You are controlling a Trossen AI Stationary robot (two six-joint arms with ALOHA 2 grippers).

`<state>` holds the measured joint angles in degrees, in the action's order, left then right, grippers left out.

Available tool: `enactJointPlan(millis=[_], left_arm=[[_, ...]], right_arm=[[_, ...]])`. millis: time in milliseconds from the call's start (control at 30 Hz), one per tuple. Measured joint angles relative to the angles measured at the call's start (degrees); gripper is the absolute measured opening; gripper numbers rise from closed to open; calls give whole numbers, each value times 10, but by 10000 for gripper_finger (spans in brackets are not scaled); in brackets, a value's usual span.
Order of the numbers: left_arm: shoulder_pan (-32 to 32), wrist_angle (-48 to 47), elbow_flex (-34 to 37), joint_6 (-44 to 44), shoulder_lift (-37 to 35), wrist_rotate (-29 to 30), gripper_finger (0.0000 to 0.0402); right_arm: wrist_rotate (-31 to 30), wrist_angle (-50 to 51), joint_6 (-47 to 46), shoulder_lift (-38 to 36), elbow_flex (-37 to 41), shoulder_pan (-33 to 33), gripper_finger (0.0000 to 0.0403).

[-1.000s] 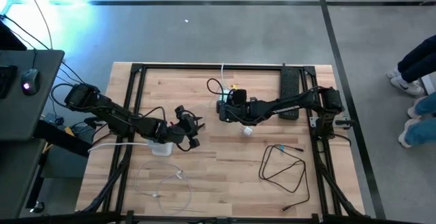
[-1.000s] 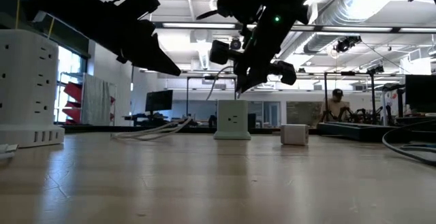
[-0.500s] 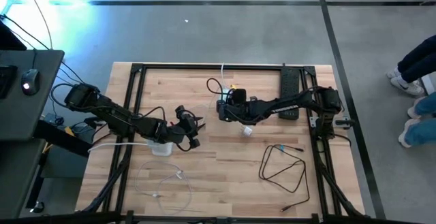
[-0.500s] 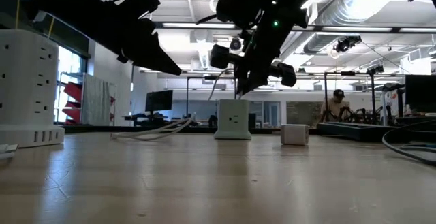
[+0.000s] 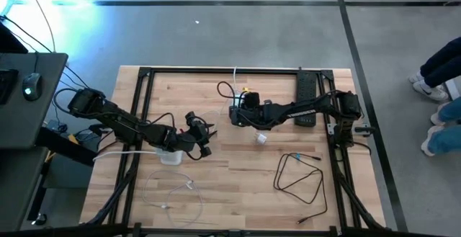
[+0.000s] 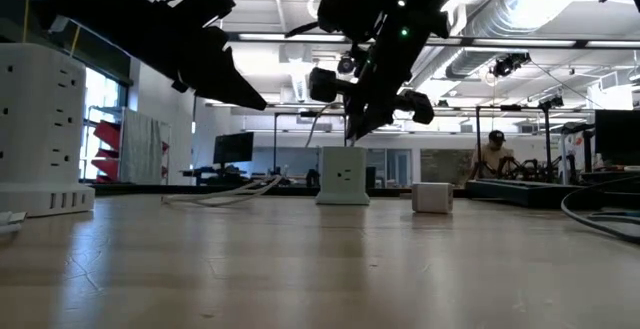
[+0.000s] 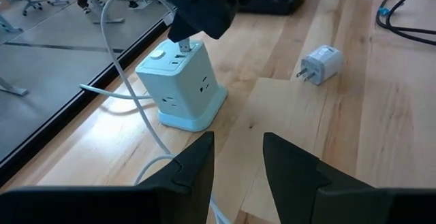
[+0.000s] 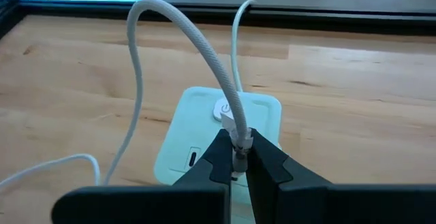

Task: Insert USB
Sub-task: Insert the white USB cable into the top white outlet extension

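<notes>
My right end effector [image 8: 240, 161] is clamped on the USB plug [image 8: 240, 145], directly above the cube power strip [image 7: 182, 82] at the far middle of the counter [image 5: 238, 183]. Over the last second it has shifted slightly along the cube's top while lowering a little; I judge this a fine alignment, the plug not yet seated in a port. My left end effector [image 7: 237, 157], narrowly parted and empty, stays near the cube, pointing at it

Wood table [image 5: 245, 172] w/ pale power cube [image 7: 182, 84], white adapter [image 7: 319, 65], black cable [image 5: 299, 176], power strip [image 5: 306, 96].
</notes>
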<state>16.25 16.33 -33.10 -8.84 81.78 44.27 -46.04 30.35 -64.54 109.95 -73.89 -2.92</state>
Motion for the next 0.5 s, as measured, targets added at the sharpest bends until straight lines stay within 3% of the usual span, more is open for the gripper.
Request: enactJointPlan(millis=[167,500], left_arm=[[0,0,0,0,0,0,103],[0,1,0,-1,0,0,103]], right_arm=[[-3,73,1,5,-26,-3,0],[-2,61,-11,33,-34,-1,0]])
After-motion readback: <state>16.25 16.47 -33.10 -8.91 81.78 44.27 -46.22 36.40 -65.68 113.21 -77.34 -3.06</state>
